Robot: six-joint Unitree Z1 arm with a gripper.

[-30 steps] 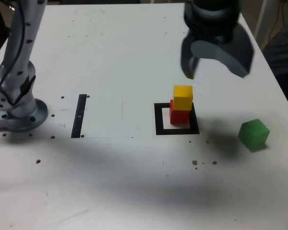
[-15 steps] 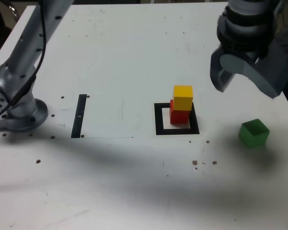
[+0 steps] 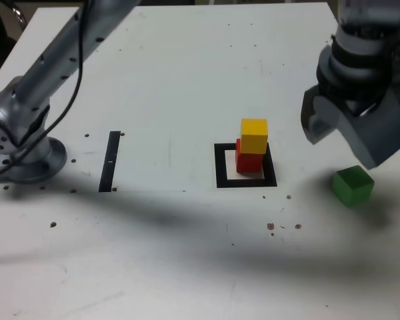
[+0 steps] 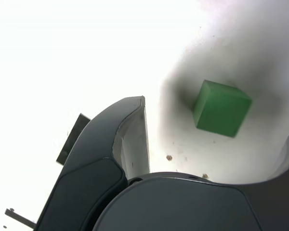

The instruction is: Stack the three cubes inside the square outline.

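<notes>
In the exterior view you see the yellow cube (image 3: 254,135) on the red cube (image 3: 250,161) inside the square outline (image 3: 245,166); the green cube (image 3: 353,185) sits on the tabletop (image 3: 173,87) to the outline's right, under your released pincer (image 3: 350,133). In the wrist view, the green cube (image 4: 221,108) lies between the spread jaws, untouched.

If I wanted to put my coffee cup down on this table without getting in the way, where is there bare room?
Bare room lies between the thin black strip and the square outline, and along the near edge. It is crowded on the exterior view's right: the yellow cube sits on the red cube, and the open gripper hangs above the green cube.
</notes>
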